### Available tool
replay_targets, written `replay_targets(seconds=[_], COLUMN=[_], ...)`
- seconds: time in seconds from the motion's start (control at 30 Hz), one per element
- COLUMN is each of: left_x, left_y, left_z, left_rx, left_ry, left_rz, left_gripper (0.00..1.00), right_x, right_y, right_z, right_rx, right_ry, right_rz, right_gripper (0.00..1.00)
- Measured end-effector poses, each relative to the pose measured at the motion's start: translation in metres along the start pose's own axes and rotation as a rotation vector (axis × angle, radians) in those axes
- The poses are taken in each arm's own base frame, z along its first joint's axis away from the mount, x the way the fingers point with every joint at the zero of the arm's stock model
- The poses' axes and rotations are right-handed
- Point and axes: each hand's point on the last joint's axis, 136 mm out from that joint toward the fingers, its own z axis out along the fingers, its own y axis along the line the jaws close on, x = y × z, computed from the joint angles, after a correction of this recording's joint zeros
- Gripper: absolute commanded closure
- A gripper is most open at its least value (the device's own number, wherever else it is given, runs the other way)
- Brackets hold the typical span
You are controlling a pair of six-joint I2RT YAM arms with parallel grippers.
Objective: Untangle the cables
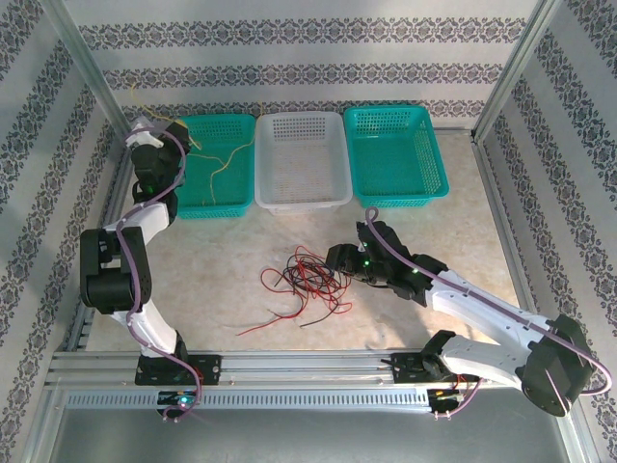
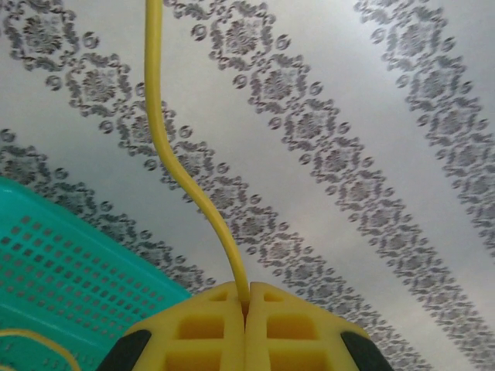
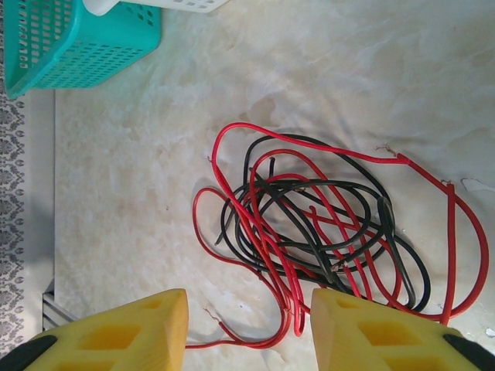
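Presently the yellow cable point(image 2: 189, 185) is clamped tight in the left jaws over the far-left basket point(image 1: 222, 210) and should be lowered fully inside before release. The red-and-black tangle point(image 3: 325, 224) lies mid-way across the counter point(image 1: 222, 280), beneath the right jaws, which are partly open and hold nothing.

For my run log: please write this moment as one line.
left pincer: shut on yellow cable, by left teal basket | right pincer: open, at red and black cables, tangled on table

White walls point(image 1: 318, 58) with grey bands of ornamental pattern close in the back and both sides. The pale beige, faintly marbled worktop point(image 1: 463, 251) is evenly lit. Silver metal posts point(image 1: 516, 68) rise at its far corners, and a metal rail point(image 1: 308, 365) runs along its near edge.
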Motion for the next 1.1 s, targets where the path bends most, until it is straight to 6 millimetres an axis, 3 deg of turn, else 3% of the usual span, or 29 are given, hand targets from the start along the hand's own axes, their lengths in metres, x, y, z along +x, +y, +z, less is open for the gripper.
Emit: replay_targets(seconds=[0.3, 0.47, 0.6, 0.8, 0.83, 0.87, 0.9, 0.93, 1.1], left_x=[-0.035, -0.042, -0.035, -0.007, -0.004, -0.002, 0.001, 0.004, 0.022], left_y=[-0.022, -0.032, -0.025, 0.006, 0.01, 0.014, 0.019, 0.023, 0.042], left_z=[-0.003, -0.002, -0.007, -0.018, -0.019, -0.019, -0.018, -0.018, -0.03], left_rx=[0.106, 0.132, 0.122, 0.056, 0.046, 0.038, 0.031, 0.024, -0.027], left_ry=[-0.095, -0.107, -0.099, -0.052, -0.045, -0.041, -0.035, -0.03, 0.01], left_rz=[-0.053, -0.051, -0.057, -0.071, -0.073, -0.073, -0.073, -0.075, -0.081], left_gripper=[1.0, 1.0, 1.0, 1.0, 0.85, 0.58, 0.17, 0.0, 0.0], right_x=[0.002, 0.002, 0.003, 0.004, 0.004, 0.004, 0.004, 0.004, 0.003], right_y=[-0.003, -0.004, -0.006, -0.006, -0.006, -0.006, -0.006, -0.007, -0.004], right_z=[0.004, 0.005, 0.006, 0.005, 0.004, 0.004, 0.003, 0.003, -0.002], right_rx=[0.014, 0.009, 0.012, 0.008, 0.005, 0.004, 0.002, 0.002, -0.013], right_ry=[0.009, 0.007, 0.008, 0.006, 0.004, 0.003, 0.002, 0.001, -0.009], right_rz=[0.002, 0.002, 0.002, 0.002, 0.002, 0.001, 0.001, 0.001, -0.001], right_gripper=[0.54, 0.54, 0.54, 0.54, 0.54, 0.53, 0.53, 0.53, 0.53])
